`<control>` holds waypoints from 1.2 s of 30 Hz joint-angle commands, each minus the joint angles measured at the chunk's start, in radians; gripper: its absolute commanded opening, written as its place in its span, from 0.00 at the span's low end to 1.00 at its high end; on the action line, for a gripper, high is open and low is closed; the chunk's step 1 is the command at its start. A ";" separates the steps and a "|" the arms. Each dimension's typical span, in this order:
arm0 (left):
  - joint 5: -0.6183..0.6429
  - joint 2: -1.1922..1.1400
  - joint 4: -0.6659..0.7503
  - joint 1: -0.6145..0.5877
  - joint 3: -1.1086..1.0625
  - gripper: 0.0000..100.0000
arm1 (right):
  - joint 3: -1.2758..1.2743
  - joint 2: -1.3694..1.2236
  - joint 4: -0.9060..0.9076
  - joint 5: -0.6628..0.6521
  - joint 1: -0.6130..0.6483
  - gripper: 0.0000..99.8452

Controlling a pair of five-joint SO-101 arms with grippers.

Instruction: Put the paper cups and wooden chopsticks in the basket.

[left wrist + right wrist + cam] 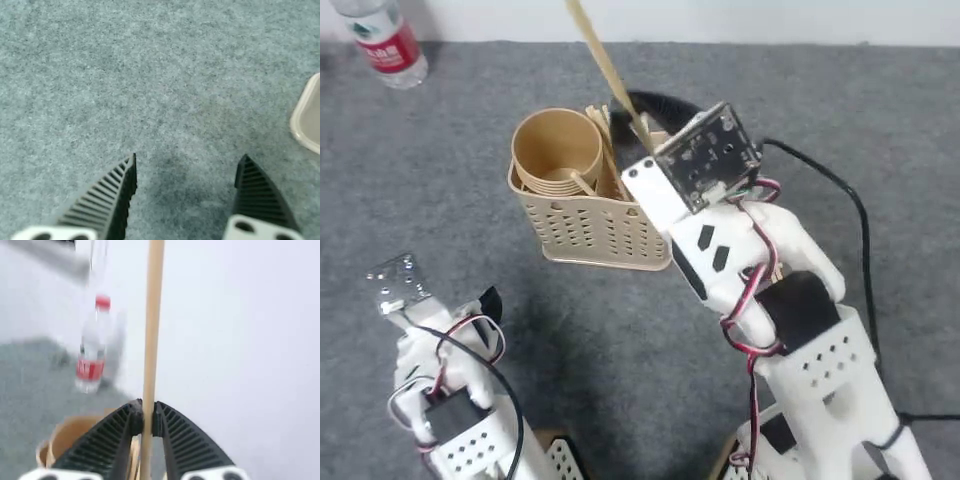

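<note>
The right gripper (638, 118) hangs over the basket (590, 235), its fingers mostly tucked under the wrist's circuit board (708, 155). A wooden chopstick (603, 60) slants steeply up out of them. Just beside those fingers, inside the basket, sits a stack of paper cups (558, 150), with other chopsticks (603, 125) leaning between the cups and the fingers. The left gripper (485, 300) sits low over the grey mat (620, 340), well apart from the basket. Far beyond its fingers, by the wall, stands a water bottle (385, 40).
</note>
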State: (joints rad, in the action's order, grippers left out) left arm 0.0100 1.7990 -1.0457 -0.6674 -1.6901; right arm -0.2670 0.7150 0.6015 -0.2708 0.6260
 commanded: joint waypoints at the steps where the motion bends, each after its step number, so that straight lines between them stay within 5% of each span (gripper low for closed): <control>1: -0.006 0.018 0.002 0.006 0.007 0.30 | 0.091 -0.048 -0.024 -0.009 0.007 0.01; 13: -0.040 0.018 -0.005 0.026 0.007 0.30 | -0.201 -0.137 -0.351 0.100 0.007 0.01; 25: -0.044 0.018 -0.005 0.026 0.007 0.30 | -0.433 -0.127 -0.354 0.098 -0.010 0.01; 31: -0.044 0.018 -0.005 0.026 0.007 0.30 | -0.433 -0.070 -0.246 0.138 -0.010 0.27; 36: -0.044 0.018 -0.005 0.026 0.007 0.30 | -0.433 0.025 -0.234 0.114 -0.012 0.21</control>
State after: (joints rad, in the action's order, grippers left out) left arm -0.0269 1.7990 -1.0457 -0.6460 -1.6901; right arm -0.7119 0.6628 0.3606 -0.1389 0.6245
